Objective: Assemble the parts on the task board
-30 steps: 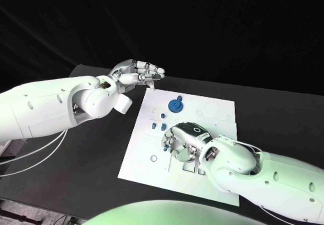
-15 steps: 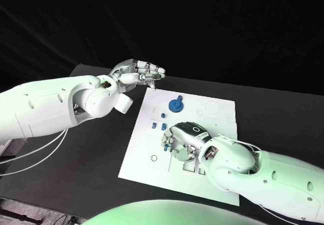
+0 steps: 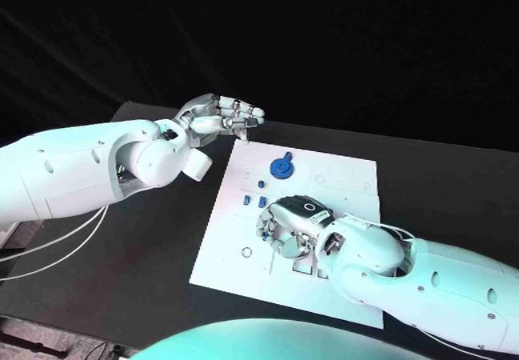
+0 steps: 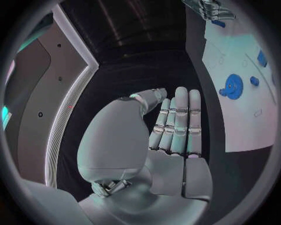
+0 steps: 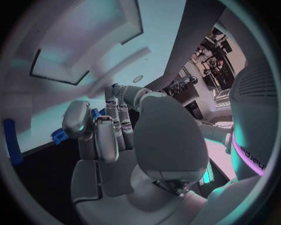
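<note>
Start at your left: the left hand (image 3: 222,116) hovers above the table (image 3: 141,247) just off the far left corner of the task board (image 3: 227,259), touching none of the parts. In the head view its fingers look curled inward; the left wrist view (image 4: 170,136) shows them lying straight and pressed together, palm bare, nothing held. Call it part open and empty.

On the board, the blue gear (image 3: 282,167) stands near the far edge, and two small blue parts (image 3: 254,200) lie just beside each other nearer the middle.

Further right, your right hand (image 3: 290,228) is down over the board's middle, fingers curled toward the surface. In the right wrist view (image 5: 108,136) something blue (image 5: 95,114) shows at the fingertips, but you cannot tell whether the hand pinches it or merely rests beside it.

Against the picture from a second ago, the right hand has edged slightly toward the two small parts; the left hand, gear and parts sit where they were.
</note>
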Controlling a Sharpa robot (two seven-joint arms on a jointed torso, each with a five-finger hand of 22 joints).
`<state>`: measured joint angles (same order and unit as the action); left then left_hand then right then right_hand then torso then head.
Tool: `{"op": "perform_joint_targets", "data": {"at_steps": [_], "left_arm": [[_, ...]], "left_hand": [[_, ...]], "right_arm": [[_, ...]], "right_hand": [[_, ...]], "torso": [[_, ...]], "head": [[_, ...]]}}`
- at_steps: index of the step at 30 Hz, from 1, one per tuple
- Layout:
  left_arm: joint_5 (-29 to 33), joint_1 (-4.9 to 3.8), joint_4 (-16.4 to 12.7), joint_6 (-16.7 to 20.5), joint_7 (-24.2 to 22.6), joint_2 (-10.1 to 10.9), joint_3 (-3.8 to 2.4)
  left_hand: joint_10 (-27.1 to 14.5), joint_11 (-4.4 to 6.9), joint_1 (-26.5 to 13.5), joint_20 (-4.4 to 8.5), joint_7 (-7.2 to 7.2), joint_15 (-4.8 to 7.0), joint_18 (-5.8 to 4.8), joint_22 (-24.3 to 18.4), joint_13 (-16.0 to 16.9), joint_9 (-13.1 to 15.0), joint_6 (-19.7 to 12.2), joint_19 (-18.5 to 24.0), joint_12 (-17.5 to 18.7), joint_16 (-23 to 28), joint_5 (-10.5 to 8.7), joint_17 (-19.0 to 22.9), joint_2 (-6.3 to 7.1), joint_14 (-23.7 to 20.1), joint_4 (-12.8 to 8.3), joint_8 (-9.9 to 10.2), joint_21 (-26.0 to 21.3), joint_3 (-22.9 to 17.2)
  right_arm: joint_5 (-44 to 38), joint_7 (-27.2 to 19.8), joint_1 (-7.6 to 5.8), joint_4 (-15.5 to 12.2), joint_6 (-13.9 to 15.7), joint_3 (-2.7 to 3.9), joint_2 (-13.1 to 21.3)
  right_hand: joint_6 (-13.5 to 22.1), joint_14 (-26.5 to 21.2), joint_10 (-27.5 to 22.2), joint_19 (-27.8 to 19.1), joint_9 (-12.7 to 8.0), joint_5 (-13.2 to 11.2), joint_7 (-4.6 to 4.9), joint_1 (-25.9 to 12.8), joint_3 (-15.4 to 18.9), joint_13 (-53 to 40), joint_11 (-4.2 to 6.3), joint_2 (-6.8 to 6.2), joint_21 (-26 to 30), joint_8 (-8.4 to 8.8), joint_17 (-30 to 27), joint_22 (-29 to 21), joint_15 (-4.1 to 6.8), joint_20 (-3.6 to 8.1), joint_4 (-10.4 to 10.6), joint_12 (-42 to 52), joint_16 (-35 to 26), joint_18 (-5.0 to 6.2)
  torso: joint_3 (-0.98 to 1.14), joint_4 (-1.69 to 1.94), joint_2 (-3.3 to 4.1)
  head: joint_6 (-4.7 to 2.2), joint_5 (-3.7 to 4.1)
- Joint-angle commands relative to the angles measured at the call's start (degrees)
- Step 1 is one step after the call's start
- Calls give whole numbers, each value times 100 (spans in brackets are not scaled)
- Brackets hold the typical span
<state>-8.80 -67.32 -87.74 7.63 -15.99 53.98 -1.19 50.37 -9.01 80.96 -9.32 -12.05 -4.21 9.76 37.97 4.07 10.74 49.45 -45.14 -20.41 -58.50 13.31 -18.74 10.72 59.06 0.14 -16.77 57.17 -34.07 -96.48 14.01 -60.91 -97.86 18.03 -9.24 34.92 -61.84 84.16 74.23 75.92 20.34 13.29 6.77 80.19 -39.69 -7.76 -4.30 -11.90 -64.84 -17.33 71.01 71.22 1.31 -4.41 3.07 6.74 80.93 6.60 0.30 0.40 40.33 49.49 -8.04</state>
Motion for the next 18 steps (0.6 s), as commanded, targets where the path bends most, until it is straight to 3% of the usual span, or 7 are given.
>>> {"op": "perform_joint_targets", "data": {"at_steps": [1, 6, 9, 10, 18], "left_arm": [[-13, -6, -8, -86, -18, -4, -3], [-13, -6, -3, -88, -13, -1, -3], [-13, -6, 3, -88, -11, 0, -3], [-13, -6, 6, -87, -10, 1, -3], [-13, -6, 20, -91, -4, 13, -2]], "left_hand": [[-25, -1, -40, -16, -42, 5, 76, -6, -7, -3, 3, 36, -23, 27, 14, 9, -40, -42, -28, -22, -23, -6], [-25, -1, -40, -16, -42, 5, 76, -6, -7, -3, 3, 36, -23, 27, 14, 9, -40, -42, -28, -22, -23, -6], [-36, -3, -42, -17, -42, 4, 77, -6, -8, -3, 2, 37, -23, 28, 15, 11, -39, -43, -32, -24, -23, -4], [-36, -3, -42, -17, -42, 4, 77, -6, -8, -3, 2, 37, -23, 28, 15, 11, -39, -43, -32, -24, -23, -4], [-36, -3, -42, -17, -42, 4, 77, -6, -8, -3, 2, 37, -23, 28, 15, 11, -39, -43, -32, -24, -23, -4]], "right_arm": [[-58, 82, 46, 35, -371, -47, 17], [-2, 84, 47, 40, -170, -48, 46], [33, 88, 46, 40, 4, -49, 63], [42, 90, 46, 35, 73, -49, 72], [83, 110, 7, -227, 430, -42, 328]], "right_hand": [[23, 268, 166, -40, 16, 12, 31, -78, 8, -9, 146, 45, 29, -37, -10, -4, 25, 6, -44, -28, 14, -43], [172, 271, -11, -77, 45, -7, 83, -238, 145, -2, 93, -9, 97, 11, 18, -37, -25, -31, -68, -135, 47, -37], [438, 268, -330, -124, 20, -5, 154, -416, 301, 53, -11, -116, 200, 154, 35, -97, -115, -105, -32, -291, 76, -26], [608, 258, -524, -158, -8, -6, 168, -514, 388, 97, -45, -218, 273, 249, 13, -144, -159, -137, 0, -320, 74, -14], [862, 225, -877, -186, -26, -10, 173, -548, 617, 175, -103, -397, 404, 386, -68, -224, -196, -202, -17, -257, 66, 12]], "torso": [[0, 0, -2], [5, -4, -2], [6, -5, -1], [8, -6, -1], [10, -4, -5]], "head": [[2, 0], [-4, -3], [-9, -4], [-11, -4], [-22, -6]]}}
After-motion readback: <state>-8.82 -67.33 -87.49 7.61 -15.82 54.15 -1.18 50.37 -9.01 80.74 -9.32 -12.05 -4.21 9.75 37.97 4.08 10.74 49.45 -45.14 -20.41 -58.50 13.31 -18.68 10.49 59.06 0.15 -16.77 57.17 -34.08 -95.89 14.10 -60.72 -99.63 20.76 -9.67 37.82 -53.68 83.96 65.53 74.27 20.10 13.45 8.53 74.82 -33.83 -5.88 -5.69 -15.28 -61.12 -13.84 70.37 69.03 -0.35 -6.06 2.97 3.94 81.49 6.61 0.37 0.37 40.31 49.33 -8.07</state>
